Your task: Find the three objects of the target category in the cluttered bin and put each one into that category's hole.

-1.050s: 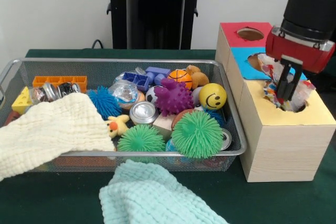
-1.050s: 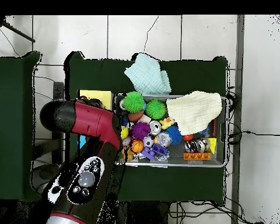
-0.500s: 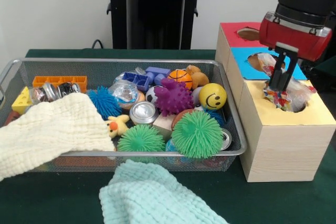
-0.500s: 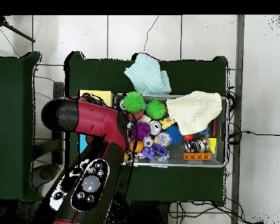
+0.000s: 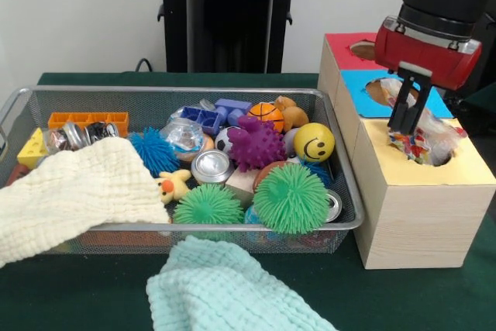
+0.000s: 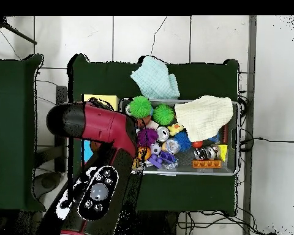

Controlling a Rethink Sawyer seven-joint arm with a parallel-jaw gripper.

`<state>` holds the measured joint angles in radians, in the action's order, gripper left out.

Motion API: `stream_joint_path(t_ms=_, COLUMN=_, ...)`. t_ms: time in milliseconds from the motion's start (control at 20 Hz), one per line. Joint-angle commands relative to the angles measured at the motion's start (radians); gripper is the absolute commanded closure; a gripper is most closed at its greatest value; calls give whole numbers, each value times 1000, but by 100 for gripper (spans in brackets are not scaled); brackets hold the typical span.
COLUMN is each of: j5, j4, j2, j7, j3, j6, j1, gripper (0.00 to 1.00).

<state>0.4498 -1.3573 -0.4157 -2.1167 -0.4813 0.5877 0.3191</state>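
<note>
From the front, the hand (image 5: 404, 111) hangs empty with jaws shut above the crinkly wrapper (image 5: 422, 143), which sits half out of the yellow hole (image 5: 434, 154) and could snag or spill. Overhead, the arm (image 6: 94, 156) hides the box at nine o'clock of the bin (image 6: 229, 168), so a stuck wrapper could go unnoticed

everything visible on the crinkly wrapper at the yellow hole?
The wrapper is crumpled clear plastic with red, orange and blue print. It sits partly in the round hole of the yellow section of the wooden box, its top sticking above the rim. The hand hangs just above it; contact cannot be told.
</note>
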Motion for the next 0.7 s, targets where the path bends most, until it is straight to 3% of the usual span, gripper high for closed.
stream_joint_path(t_ms=50, j5=-22, j4=-110, j2=56, j7=-58, j3=206, j6=68, j1=-47, gripper=100)
stream_joint_path(t_ms=450, j5=10, j4=-151, j2=83, j7=-105, j3=294, j6=-40, j1=-52, gripper=100)
stream_joint_path(t_ms=700, j5=1, j4=-131, j2=73, j7=-108, j3=299, j6=3, j1=-55, gripper=100)
